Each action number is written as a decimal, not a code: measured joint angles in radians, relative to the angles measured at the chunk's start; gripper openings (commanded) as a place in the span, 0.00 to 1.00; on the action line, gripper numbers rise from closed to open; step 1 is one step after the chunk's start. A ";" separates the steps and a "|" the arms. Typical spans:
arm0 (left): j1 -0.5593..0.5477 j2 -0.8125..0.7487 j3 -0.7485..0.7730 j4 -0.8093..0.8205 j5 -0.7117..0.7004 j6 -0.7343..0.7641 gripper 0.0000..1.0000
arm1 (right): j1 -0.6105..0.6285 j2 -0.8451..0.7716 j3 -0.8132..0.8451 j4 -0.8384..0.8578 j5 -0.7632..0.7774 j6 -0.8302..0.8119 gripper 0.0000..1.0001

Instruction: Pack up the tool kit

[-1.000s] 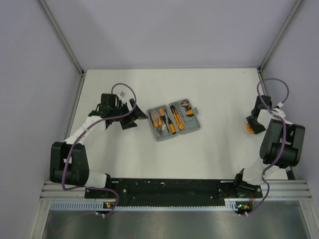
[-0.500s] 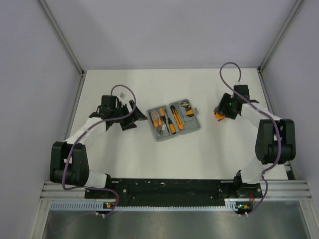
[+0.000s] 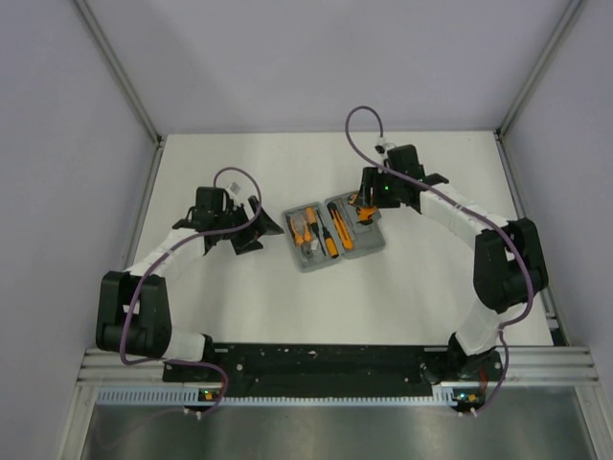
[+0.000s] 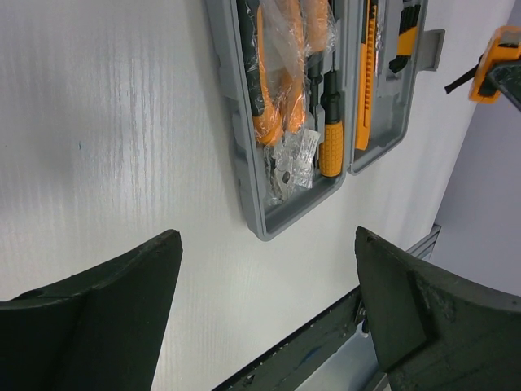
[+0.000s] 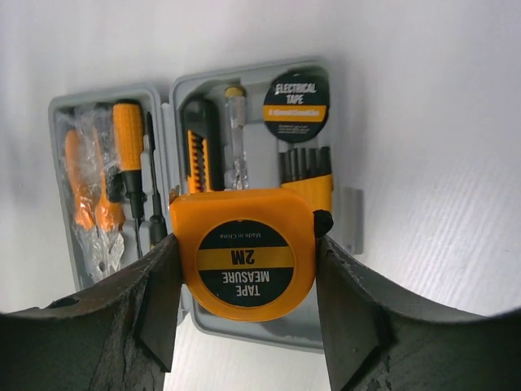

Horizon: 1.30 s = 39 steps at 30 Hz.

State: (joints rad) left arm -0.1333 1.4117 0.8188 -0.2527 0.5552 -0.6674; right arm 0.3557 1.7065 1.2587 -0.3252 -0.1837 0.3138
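Observation:
The grey tool case (image 3: pixel 306 265) lies open in the middle of the table, with orange-and-black tools in its slots. My right gripper (image 3: pixel 367 197) is shut on the orange round tape measure (image 5: pixel 244 254) and holds it just above the case's right half (image 5: pixel 244 72). That half holds a utility knife (image 5: pixel 199 138), a tester screwdriver (image 5: pixel 236 138) and a roll of electrical tape (image 5: pixel 295 106). The left half holds bagged pliers (image 5: pixel 81 191) and a screwdriver (image 5: pixel 129 134). My left gripper (image 3: pixel 262 233) is open and empty, left of the case (image 4: pixel 244 179).
Grey walls with metal corner posts (image 3: pixel 120 72) enclose the white table. The black arm-mount rail (image 3: pixel 326 362) runs along the near edge. The tape measure also shows in the left wrist view (image 4: pixel 498 61).
My right arm has swung from the table's right edge leftward to over the case, carrying the tape measure. The left arm has not moved.

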 measured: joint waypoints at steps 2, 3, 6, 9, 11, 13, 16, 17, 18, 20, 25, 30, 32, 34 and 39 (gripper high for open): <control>0.000 0.000 -0.002 0.001 0.000 -0.001 0.90 | 0.034 0.015 0.000 -0.008 0.015 -0.001 0.25; 0.000 0.000 -0.004 0.002 0.000 -0.002 0.90 | 0.047 0.018 -0.002 -0.011 0.023 -0.001 0.25; 0.000 0.000 -0.006 0.006 0.000 -0.003 0.90 | 0.085 0.019 -0.023 -0.006 0.050 -0.001 0.25; 0.000 0.002 -0.008 0.013 0.000 -0.004 0.89 | 0.119 0.019 -0.071 0.007 0.082 -0.005 0.25; 0.000 0.005 -0.008 0.015 0.000 -0.004 0.89 | 0.136 0.019 -0.110 0.013 0.098 -0.008 0.25; 0.000 0.005 -0.009 0.015 0.000 -0.004 0.89 | 0.142 0.019 -0.150 0.029 0.110 -0.010 0.25; 0.000 0.005 -0.010 0.015 0.000 -0.004 0.89 | 0.146 0.019 -0.199 0.054 0.130 -0.019 0.25; 0.000 0.005 -0.010 0.015 0.000 -0.003 0.89 | 0.146 0.016 -0.210 0.063 0.132 -0.024 0.25; 0.000 0.005 -0.010 0.015 0.000 -0.004 0.89 | 0.146 0.010 -0.219 0.076 0.137 -0.027 0.25; 0.000 0.005 -0.010 0.015 0.000 -0.004 0.89 | 0.145 -0.003 -0.237 0.100 0.149 -0.035 0.25; 0.000 0.005 -0.011 0.016 0.000 -0.004 0.89 | 0.146 -0.018 -0.265 0.123 0.187 -0.051 0.25; 0.000 0.005 -0.012 0.016 0.000 -0.004 0.89 | 0.146 -0.027 -0.283 0.141 0.214 -0.062 0.32; 0.000 0.005 -0.012 0.016 0.000 -0.004 0.89 | 0.148 -0.030 -0.286 0.139 0.224 -0.064 0.37; 0.000 0.006 -0.012 0.016 0.001 -0.004 0.89 | 0.150 -0.033 -0.290 0.139 0.236 -0.068 0.43; 0.000 0.017 -0.015 0.017 0.001 -0.004 0.89 | 0.155 -0.037 -0.291 0.132 0.257 -0.069 0.61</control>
State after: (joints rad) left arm -0.1333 1.4288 0.8040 -0.2356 0.5564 -0.6712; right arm 0.5106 1.6691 0.9672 -0.1928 0.0731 0.2443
